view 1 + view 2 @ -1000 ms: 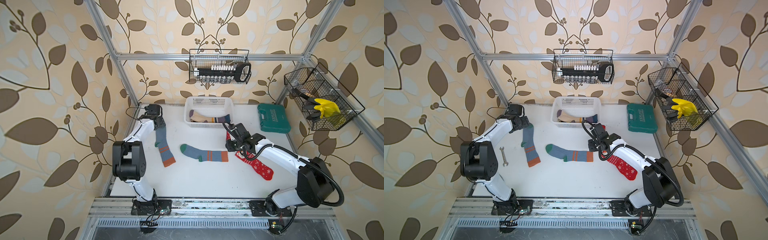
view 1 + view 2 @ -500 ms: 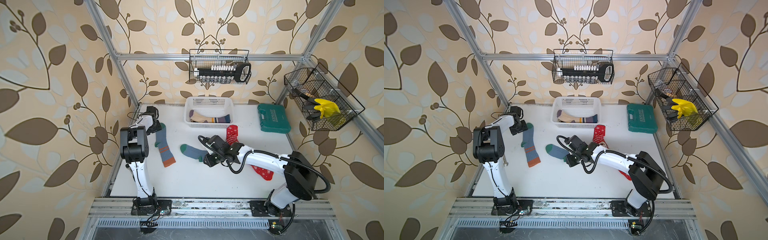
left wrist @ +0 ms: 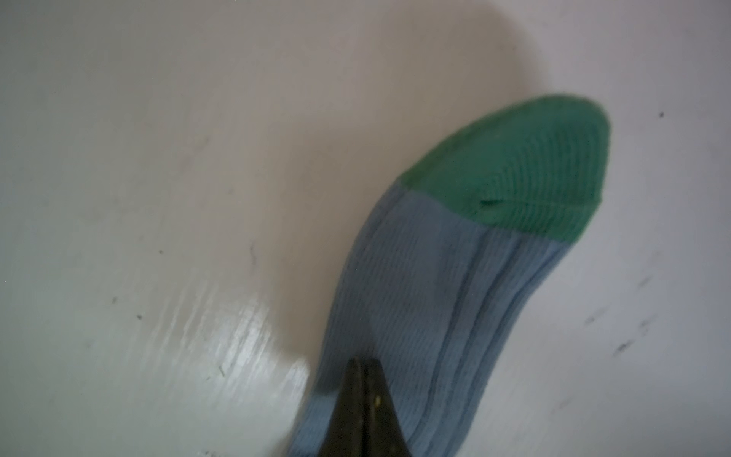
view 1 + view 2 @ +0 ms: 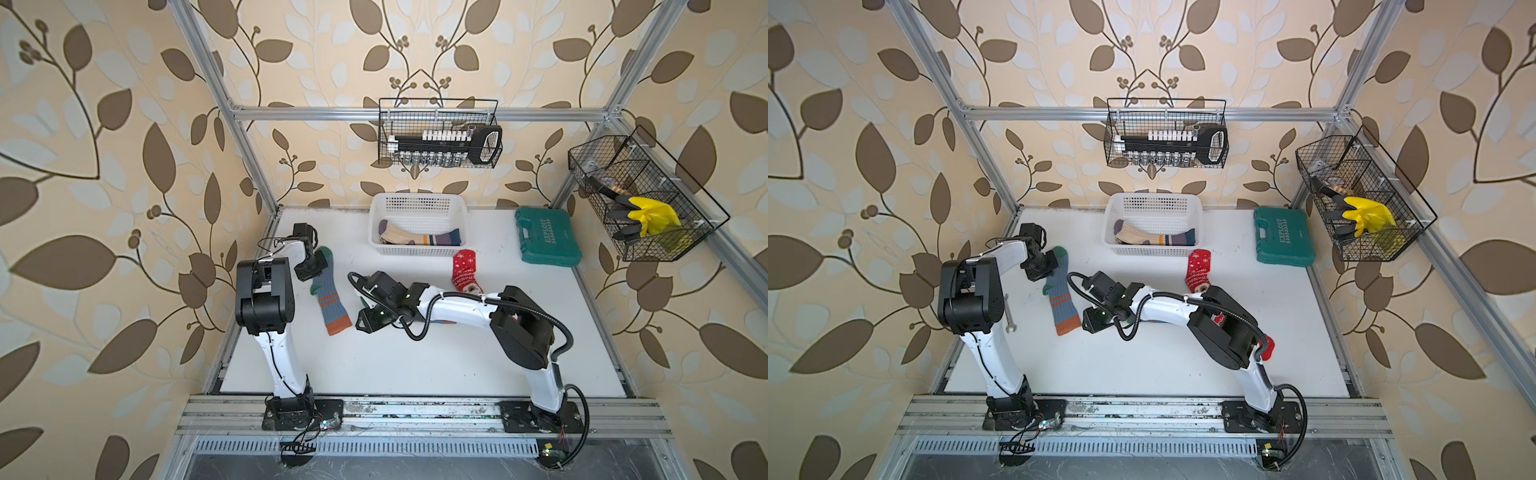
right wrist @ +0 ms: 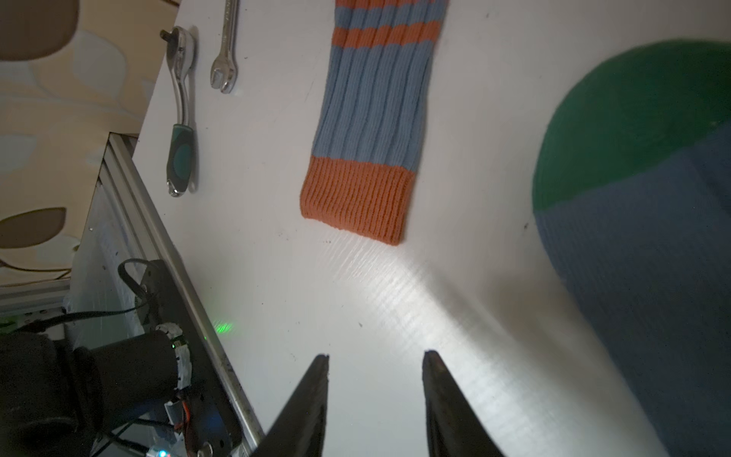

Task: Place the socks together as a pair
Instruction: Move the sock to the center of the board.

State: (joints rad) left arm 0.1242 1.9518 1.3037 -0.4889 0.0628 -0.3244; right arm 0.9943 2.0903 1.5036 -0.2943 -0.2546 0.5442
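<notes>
A blue-grey sock (image 4: 329,300) (image 4: 1061,301) with a green toe and orange cuff lies flat at the table's left. My left gripper (image 4: 319,272) (image 3: 364,362) is shut, its tips over the sock's foot (image 3: 435,296), and no fabric shows between the jaws. My right gripper (image 4: 360,327) (image 5: 375,356) is open over bare table, just short of that sock's orange cuff (image 5: 356,198). The matching sock's green toe (image 5: 633,118) lies beside the right gripper, and my right arm hides the rest of it. A red snowflake sock (image 4: 464,270) (image 4: 1198,270) lies behind the right arm.
A white basket (image 4: 415,198) at the back holds a cream striped sock (image 4: 419,239). A teal tool case (image 4: 547,241) lies at the back right. A ratchet (image 5: 180,110) and a wrench (image 4: 1009,311) lie along the left edge. Wire baskets hang on the walls, one holding a yellow glove (image 4: 650,216).
My left gripper has shut from open over the sock's foot and its arm folded back. My right arm swung left from the red sock, across the second blue-grey sock, towards the first sock's cuff.
</notes>
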